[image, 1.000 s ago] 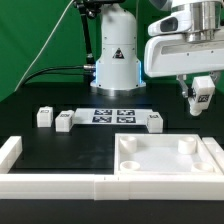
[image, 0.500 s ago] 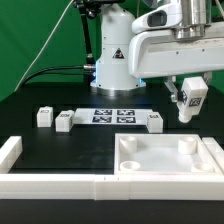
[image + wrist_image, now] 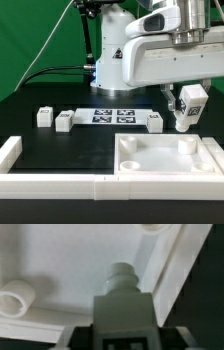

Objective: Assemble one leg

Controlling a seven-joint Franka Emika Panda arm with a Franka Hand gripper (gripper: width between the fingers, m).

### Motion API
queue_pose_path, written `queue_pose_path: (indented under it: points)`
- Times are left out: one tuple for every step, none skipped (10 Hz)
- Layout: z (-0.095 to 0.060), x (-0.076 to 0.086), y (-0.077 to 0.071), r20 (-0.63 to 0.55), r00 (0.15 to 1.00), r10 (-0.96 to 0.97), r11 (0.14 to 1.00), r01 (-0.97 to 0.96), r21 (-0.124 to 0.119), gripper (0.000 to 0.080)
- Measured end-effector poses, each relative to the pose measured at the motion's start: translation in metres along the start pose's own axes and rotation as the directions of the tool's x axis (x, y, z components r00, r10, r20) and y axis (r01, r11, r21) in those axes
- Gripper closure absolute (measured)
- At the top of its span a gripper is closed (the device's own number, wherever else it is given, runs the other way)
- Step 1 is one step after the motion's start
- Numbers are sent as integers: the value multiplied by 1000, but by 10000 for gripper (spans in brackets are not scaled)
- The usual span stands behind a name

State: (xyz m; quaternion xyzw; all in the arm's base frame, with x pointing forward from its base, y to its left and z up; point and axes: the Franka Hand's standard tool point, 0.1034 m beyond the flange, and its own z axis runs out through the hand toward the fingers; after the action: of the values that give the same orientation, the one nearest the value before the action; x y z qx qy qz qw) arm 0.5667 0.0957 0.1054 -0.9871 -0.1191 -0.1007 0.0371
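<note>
My gripper is shut on a white leg with a black-and-white tag. It holds the leg in the air above the far right corner of the big flat white panel, near a round corner socket. In the wrist view the leg points its round peg down toward the panel, between two sockets. Three more legs stand on the black table: two at the exterior view's left and one right of the middle.
The marker board lies behind the legs, in front of the robot base. A low white frame runs along the table's front edge, with a raised end at the exterior view's left.
My gripper has moved to the exterior view's left and slightly down with the leg, from beyond the panel's far edge to above its far right corner.
</note>
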Motion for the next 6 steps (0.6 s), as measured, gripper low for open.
queue_pose_path:
  points:
    - [2,-1,1,0,1000,-9,1000,9,0,509]
    - [8,-2,5,5,1000,-7,1000,7,0,509]
    - [8,10,6,18,1000,-5,1000,5,7,509]
    - [8,31,8,1,1000,-5,1000,5,9,509]
    - [11,44,8,-14,1000,-5,1000,5,11,509]
    - [17,50,8,-17,1000,-4,1000,5,13,509]
